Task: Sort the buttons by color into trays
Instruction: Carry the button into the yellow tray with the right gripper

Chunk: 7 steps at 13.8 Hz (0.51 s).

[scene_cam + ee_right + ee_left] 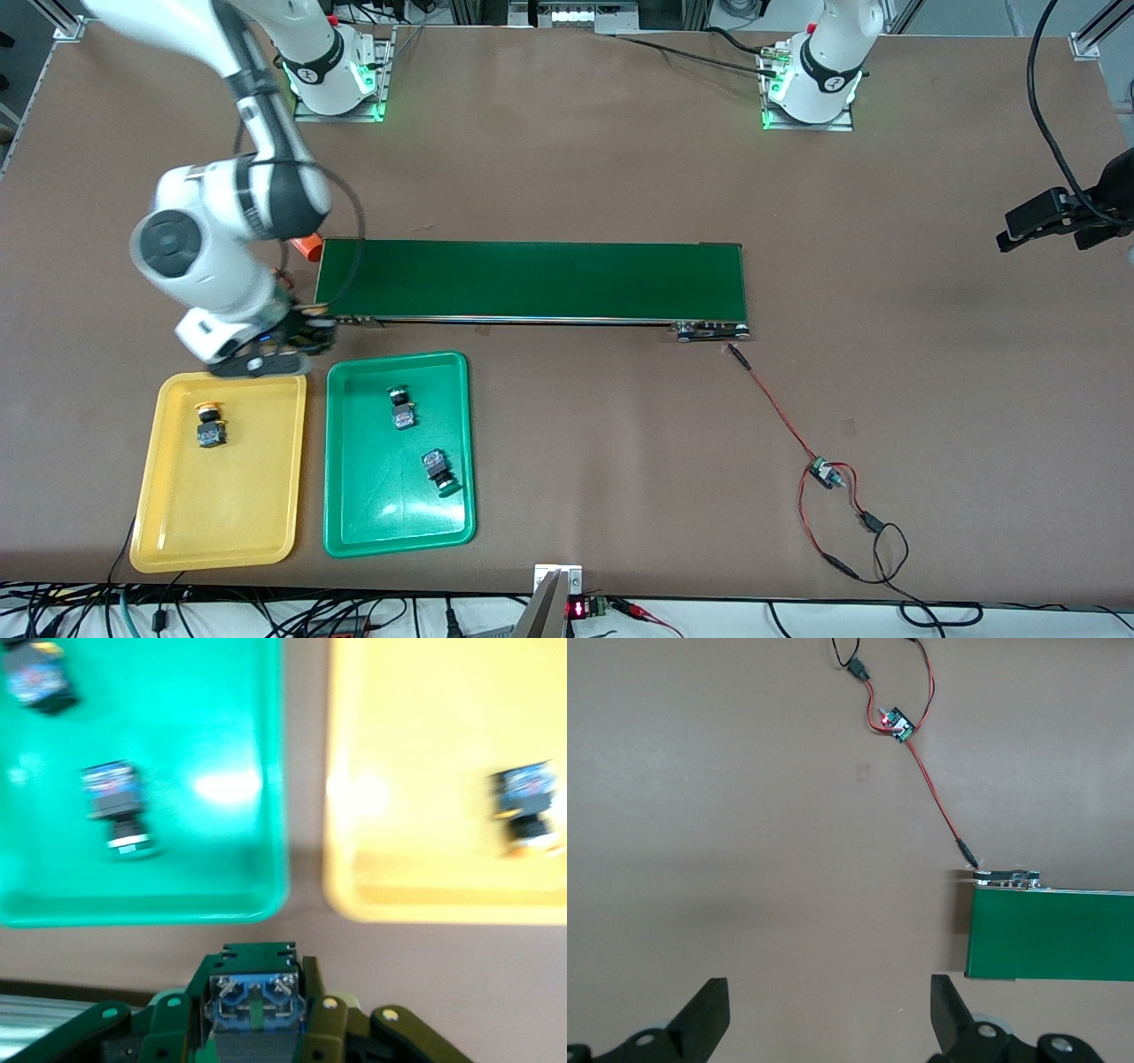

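— Nearest the front camera, what lies where?
— One button (211, 427) in the yellow tray (177, 523); two in the green tray (354, 523), at its twelve and three o'clock.
— End effectors?
— Right end effector (282, 347), over the desk (567, 177) just above the yellow tray's twelve o'clock edge, clamps a blue-bodied button (254, 1003). Left end effector (829, 1014) waits, fingers spread wide, empty.

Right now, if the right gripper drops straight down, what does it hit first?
Probably bare table, in the strip between the belt and the trays. The right gripper, shut on a button, hangs just short of the yellow tray rim; depth is uncertain.
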Motion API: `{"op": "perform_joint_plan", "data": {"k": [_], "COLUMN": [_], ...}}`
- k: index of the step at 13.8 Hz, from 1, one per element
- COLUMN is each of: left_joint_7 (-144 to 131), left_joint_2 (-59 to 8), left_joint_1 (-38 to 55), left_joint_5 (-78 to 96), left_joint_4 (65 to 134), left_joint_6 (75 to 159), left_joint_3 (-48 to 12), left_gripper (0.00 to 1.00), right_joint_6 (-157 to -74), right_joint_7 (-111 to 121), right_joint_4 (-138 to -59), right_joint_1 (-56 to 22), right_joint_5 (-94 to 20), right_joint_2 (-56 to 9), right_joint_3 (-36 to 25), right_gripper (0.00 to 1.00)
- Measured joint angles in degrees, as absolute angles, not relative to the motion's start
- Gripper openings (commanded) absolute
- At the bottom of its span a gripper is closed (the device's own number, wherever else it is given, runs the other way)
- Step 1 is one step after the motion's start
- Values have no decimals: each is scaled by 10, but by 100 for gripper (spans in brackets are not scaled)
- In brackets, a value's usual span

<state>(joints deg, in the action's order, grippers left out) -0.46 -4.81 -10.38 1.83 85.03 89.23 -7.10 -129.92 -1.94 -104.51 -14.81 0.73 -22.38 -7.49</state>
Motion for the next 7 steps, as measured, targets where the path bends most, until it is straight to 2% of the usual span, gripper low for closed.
{"op": "perform_joint_plan", "data": {"k": [3,7], "left_joint_7": [-5,-5], "left_joint_2": [-48,-48], "left_joint_1": [-103,-102], "left_joint_5": [18,18], "left_joint_4": [850,850], "left_joint_6": [892,895], "left_joint_3": [-71,-81], "left_gripper": [100,100], "right_joint_6": [-1394,-1521], "right_joint_7": [86,196], "right_joint_4": [-1037,-1020], "right_joint_1": [-67,48], "right_joint_5": [13,15], "right_joint_2": [-281,-372], "right_joint_3": [-53,22], "right_gripper": [1,1]}}
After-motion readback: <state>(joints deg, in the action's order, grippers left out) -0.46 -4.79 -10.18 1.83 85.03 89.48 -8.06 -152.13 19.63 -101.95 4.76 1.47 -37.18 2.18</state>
